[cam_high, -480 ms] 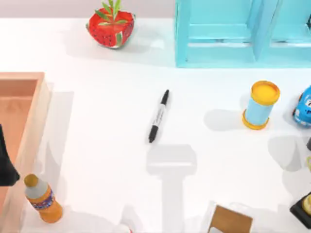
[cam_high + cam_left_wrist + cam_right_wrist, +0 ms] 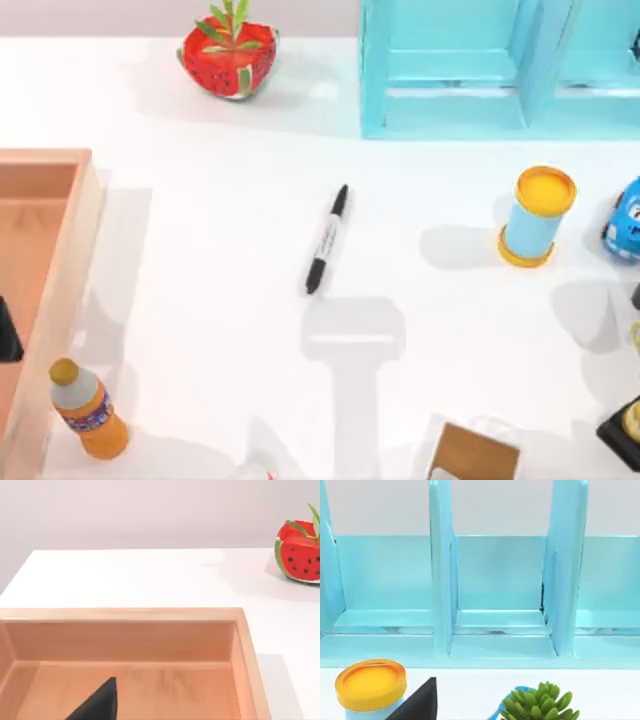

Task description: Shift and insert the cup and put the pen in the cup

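Over the wooden tray point(image 2: 60, 240) at the left, the left gripper point(image 2: 8, 335) has slid back toward the edge; I cannot tell how its fingers stand. That suggests retreat, with nothing yet grasped. The pen point(image 2: 327, 240), slim, black and white-banded, lies flat mid-tabletop point(image 2: 200, 300), untouched.

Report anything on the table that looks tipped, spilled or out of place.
The pen lies flat on the bare table, slanted, apart from everything. The orange bottle by the wooden tray stands upright. Nothing looks spilled or broken.
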Robot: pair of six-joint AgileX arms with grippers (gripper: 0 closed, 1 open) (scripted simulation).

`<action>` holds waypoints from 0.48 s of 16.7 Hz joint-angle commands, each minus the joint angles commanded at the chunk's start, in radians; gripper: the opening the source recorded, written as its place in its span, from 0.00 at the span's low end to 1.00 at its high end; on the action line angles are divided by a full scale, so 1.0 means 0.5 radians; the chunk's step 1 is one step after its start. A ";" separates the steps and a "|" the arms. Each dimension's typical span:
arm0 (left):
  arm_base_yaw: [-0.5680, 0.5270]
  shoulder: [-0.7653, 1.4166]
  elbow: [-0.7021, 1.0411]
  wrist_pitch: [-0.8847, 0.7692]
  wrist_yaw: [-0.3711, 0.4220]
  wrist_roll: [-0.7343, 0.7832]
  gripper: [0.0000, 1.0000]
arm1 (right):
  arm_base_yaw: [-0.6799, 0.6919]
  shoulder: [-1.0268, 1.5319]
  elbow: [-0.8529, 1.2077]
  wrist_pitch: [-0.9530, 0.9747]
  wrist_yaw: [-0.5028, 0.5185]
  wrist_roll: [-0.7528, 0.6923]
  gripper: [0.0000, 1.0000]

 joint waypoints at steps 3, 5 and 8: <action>0.062 0.490 0.418 -0.358 -0.001 0.067 1.00 | 0.000 0.000 0.000 0.000 0.000 0.000 1.00; 0.109 0.875 0.738 -0.629 -0.002 0.118 1.00 | 0.000 0.000 0.000 0.000 0.000 0.000 1.00; 0.182 1.481 1.231 -1.051 -0.003 0.196 1.00 | 0.000 0.000 0.000 0.000 0.000 0.000 1.00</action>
